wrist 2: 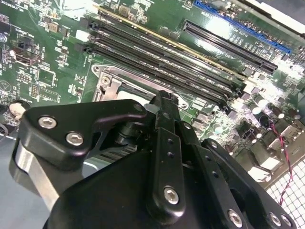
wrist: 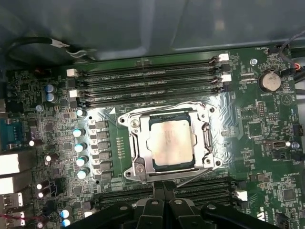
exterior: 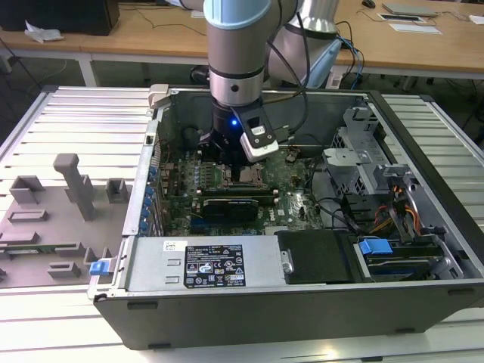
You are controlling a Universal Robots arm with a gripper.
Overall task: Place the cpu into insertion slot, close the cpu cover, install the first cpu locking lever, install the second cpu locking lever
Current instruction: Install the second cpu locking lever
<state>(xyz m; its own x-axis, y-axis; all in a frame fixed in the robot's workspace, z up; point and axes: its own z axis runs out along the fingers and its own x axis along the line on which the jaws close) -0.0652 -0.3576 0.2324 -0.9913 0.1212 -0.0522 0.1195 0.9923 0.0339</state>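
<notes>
The hand (wrist: pixel 164 187), fingers pressed together and empty, hovers just beside the chip (wrist: pixel 170 143) under its cover (wrist: pixel 138 145).

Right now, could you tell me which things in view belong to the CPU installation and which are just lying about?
Part of the job:
- cpu, seated in the insertion slot
- cpu cover, down around the chip
- gripper, at the socket's edge

Just lying about:
- memory slots
- coin battery
- grey fixture blocks beside the case
- blue drive clip
</notes>
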